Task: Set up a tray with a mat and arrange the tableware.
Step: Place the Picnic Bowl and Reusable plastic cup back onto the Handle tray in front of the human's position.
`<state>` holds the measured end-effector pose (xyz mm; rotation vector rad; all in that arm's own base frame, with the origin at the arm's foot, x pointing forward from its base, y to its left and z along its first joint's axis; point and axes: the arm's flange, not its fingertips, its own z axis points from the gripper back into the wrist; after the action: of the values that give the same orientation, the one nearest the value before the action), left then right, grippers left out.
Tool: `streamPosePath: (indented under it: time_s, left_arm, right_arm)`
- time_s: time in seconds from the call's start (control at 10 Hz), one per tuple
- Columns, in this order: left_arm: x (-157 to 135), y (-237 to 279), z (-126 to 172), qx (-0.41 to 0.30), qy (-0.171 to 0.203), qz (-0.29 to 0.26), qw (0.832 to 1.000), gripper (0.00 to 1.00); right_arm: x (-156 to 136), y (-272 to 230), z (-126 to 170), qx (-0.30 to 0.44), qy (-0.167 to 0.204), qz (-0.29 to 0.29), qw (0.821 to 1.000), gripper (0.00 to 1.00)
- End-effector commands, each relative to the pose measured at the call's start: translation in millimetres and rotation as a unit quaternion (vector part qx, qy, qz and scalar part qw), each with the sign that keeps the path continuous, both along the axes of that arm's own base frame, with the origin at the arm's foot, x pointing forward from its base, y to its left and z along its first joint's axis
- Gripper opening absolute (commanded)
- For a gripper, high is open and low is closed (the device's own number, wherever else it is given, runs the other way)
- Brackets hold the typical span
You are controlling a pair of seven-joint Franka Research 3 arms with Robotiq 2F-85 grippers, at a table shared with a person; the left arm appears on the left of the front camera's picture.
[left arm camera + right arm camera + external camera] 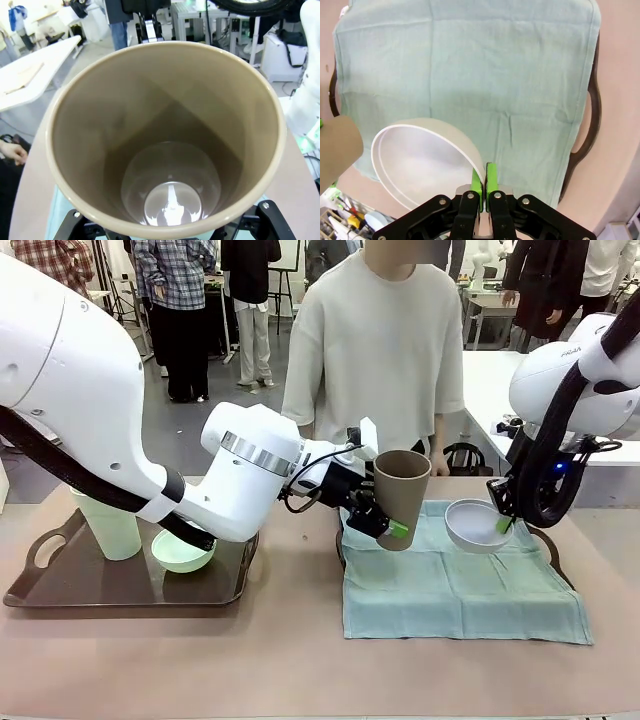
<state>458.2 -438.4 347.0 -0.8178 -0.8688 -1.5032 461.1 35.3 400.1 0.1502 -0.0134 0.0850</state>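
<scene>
My left gripper [388, 524] is shut on the lower part of a tan brown cup [402, 490], holding it upright above the left edge of the pale green mat [460, 585]. The left wrist view looks straight down into the cup [165, 150]. My right gripper [504, 525] is shut on the rim of a white bowl [472, 524] and holds it tilted above the mat's far right part. In the right wrist view the green pads [491, 179] pinch the bowl [420, 160] over the mat [485, 75]. The mat covers a dark tray [592, 120].
A second dark brown tray [40, 585] at the table's left holds a pale mint cup [105, 525] and a mint green bowl [183, 552], partly behind my left arm. A person [380, 340] stands at the far side. Bare tabletop [300, 670] lies along the near edge.
</scene>
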Motion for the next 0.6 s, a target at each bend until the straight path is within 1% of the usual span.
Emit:
streamPosePath:
  time_s: [0.0,0.2,0.3,0.4,0.5]
  left_arm:
    - [4.7,-6.4,-14.5,-0.013,-0.021,0.001,1.0,0.82]
    - [9.0,-12.7,-22.3,-0.023,-0.058,-0.005,0.998,0.82]
    - [12.0,-15.3,-26.8,-0.027,-0.067,-0.01,0.997,0.82]
    - [13.0,-17.4,-32.6,-0.026,-0.067,-0.015,0.997,0.82]
    - [17.0,-18.6,-39.3,-0.018,-0.059,-0.016,0.998,0.82]
  right_arm:
    - [3.7,-0.7,-15.2,0.002,0.005,0.004,1.0,0.04]
    - [7.7,-0.5,-25.3,-0.006,0.003,0.003,1.0,0.04]
    - [9.7,0.6,-29.7,-0.007,0.005,0.004,1.0,0.04]
    - [11.2,2.2,-34.8,-0.009,0.007,0.004,1.0,0.04]
    - [13.7,4.5,-38.9,-0.01,0.007,0.004,1.0,0.04]
